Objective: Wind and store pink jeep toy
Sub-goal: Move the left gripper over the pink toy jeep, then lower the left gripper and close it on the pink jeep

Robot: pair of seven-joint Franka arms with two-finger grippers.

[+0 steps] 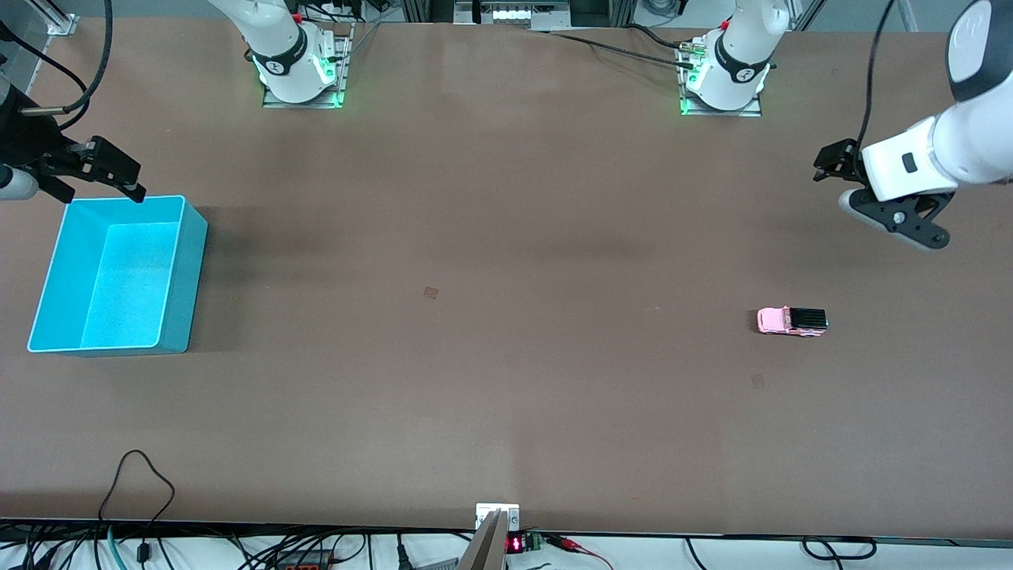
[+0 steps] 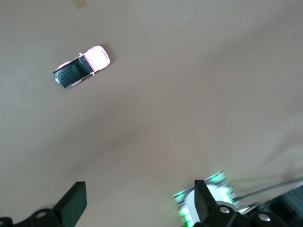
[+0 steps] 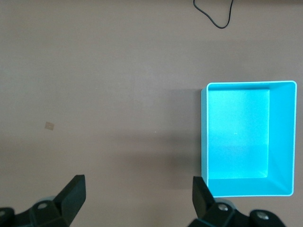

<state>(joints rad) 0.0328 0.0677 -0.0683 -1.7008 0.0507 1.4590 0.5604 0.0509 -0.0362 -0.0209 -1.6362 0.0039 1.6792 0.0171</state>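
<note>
The pink jeep toy (image 1: 791, 321) stands on the brown table toward the left arm's end, its black ribbed rear pointing to that end; it also shows in the left wrist view (image 2: 81, 66). The cyan bin (image 1: 186, 277) stands empty at the right arm's end and shows in the right wrist view (image 3: 203, 137). My left gripper (image 1: 894, 220) (image 2: 138, 201) is open and empty, in the air over bare table near the table's end, apart from the jeep. My right gripper (image 1: 127, 182) (image 3: 138, 194) is open and empty, in the air by the bin's edge nearest the robots.
A small tan mark (image 1: 431, 292) lies near the table's middle. A black cable loop (image 1: 138, 475) lies at the table edge nearest the front camera. The arm bases (image 1: 301, 71) (image 1: 724, 75) stand along the edge farthest from the front camera.
</note>
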